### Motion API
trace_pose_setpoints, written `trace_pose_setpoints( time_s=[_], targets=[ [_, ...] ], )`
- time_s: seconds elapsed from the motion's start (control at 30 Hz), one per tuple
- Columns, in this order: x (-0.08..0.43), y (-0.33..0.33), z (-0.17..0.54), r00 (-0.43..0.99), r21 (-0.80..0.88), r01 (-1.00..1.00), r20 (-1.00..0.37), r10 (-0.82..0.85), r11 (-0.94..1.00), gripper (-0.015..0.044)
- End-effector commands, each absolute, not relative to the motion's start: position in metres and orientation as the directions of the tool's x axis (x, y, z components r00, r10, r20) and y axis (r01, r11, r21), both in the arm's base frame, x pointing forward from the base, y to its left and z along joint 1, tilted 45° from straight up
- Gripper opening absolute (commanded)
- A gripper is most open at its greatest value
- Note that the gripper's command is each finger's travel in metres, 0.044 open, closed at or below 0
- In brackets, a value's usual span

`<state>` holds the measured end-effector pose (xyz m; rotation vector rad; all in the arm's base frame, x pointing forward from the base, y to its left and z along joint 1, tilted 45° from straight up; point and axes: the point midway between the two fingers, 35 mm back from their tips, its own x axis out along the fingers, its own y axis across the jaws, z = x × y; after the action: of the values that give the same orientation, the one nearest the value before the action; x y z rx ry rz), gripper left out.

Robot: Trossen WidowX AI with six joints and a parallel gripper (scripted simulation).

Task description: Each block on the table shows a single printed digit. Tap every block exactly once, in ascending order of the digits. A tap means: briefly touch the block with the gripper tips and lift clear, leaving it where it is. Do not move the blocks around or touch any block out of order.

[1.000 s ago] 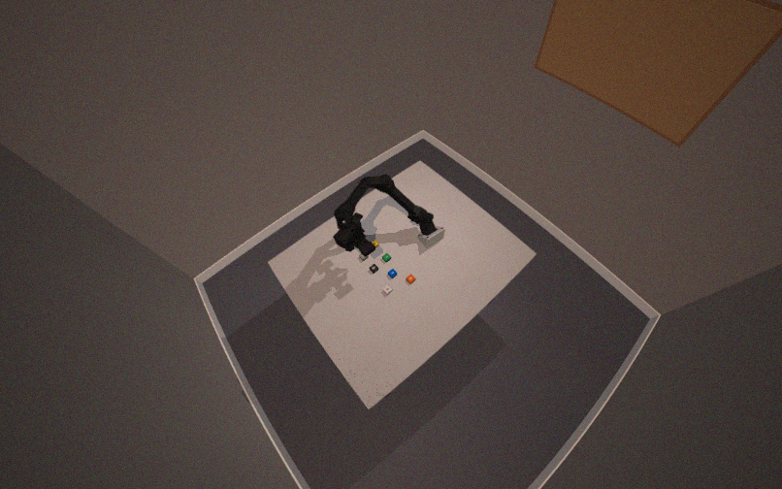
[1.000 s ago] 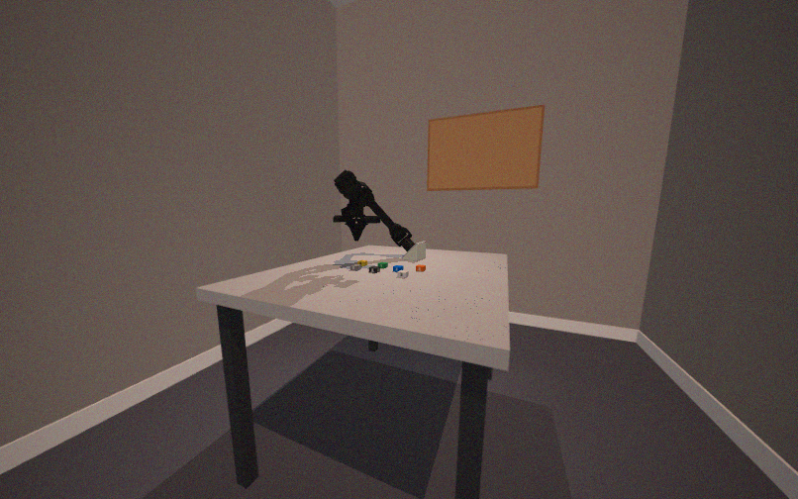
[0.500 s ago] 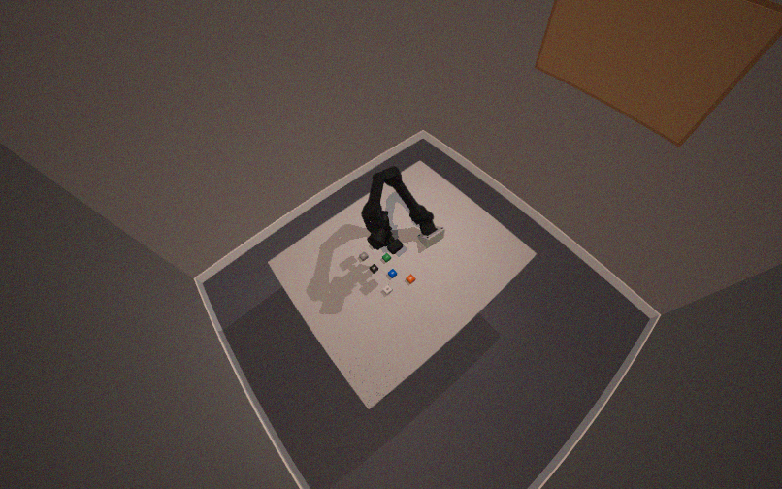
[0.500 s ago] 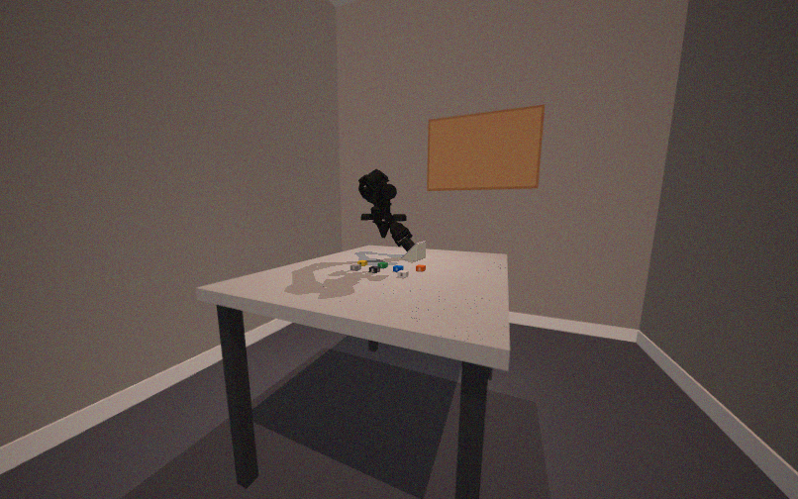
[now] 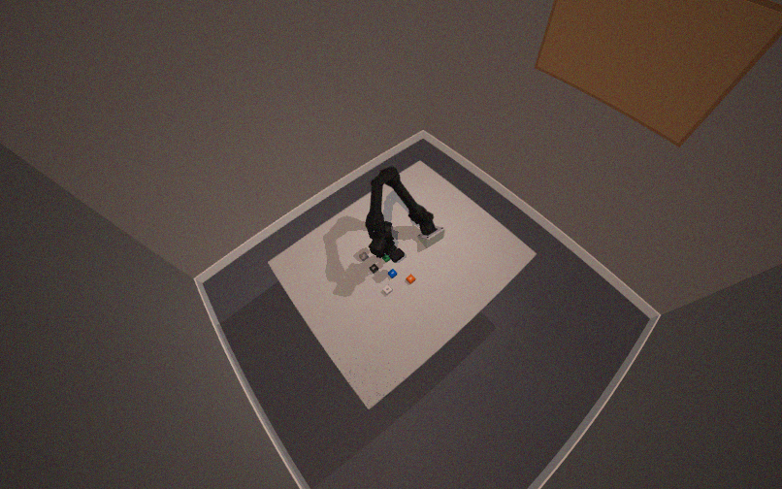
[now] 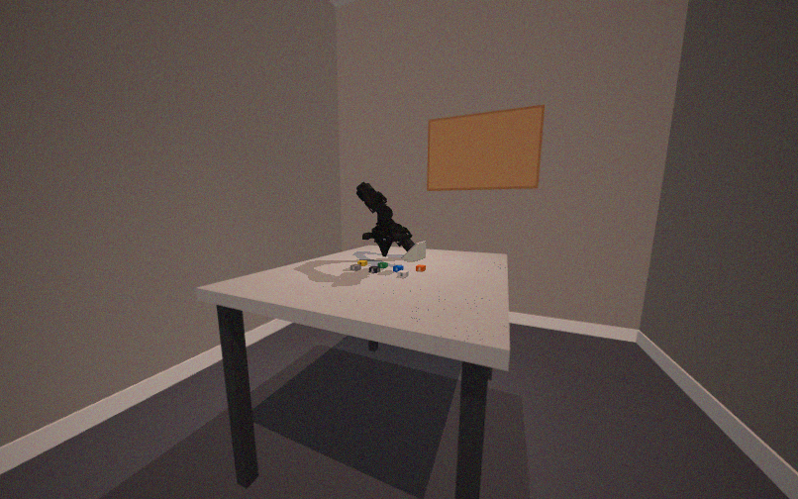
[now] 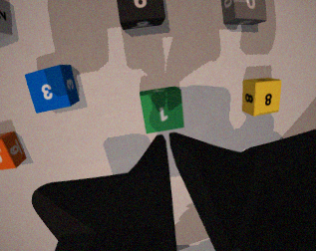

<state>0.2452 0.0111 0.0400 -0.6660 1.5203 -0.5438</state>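
Observation:
My gripper is shut and empty, its tips a little above the table beside the green block in the wrist view. The green block shows 1. The grey block shows 0, partly cut off. The white block shows 2, the blue block 3, the yellow block 8. The black block and orange block each show a 6 or 9; I cannot tell which.
The blocks stand apart on the pale table. The arm's light base mount is behind them. The arm hides the yellow block in the top view. Arm shadows cross the table around the blocks.

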Motion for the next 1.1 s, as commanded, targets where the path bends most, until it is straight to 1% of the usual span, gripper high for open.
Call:
trace_pose_setpoints(
  time_s=[0.0, 0.7, 0.83, 0.97, 1.07],
  targets=[
    [0.245, 0.006, 0.036, 0.0, -0.697, -0.087, -0.715, -0.699, 0.712, 0.002],
    [0.245, -0.011, 0.019, 0.0, -0.698, -0.087, -0.714, -0.7, 0.711, 0.002],
    [0.245, 0.008, 0.039, 0.0, -0.696, -0.086, -0.715, -0.699, 0.712, 0.002],
    [0.245, 0.011, 0.042, 0.0, -0.696, -0.087, -0.715, -0.699, 0.712, 0.002],
    [0.248, 0.034, 0.063, 0.0, -0.694, -0.088, -0.718, -0.696, 0.715, 0.002]
  ],
)
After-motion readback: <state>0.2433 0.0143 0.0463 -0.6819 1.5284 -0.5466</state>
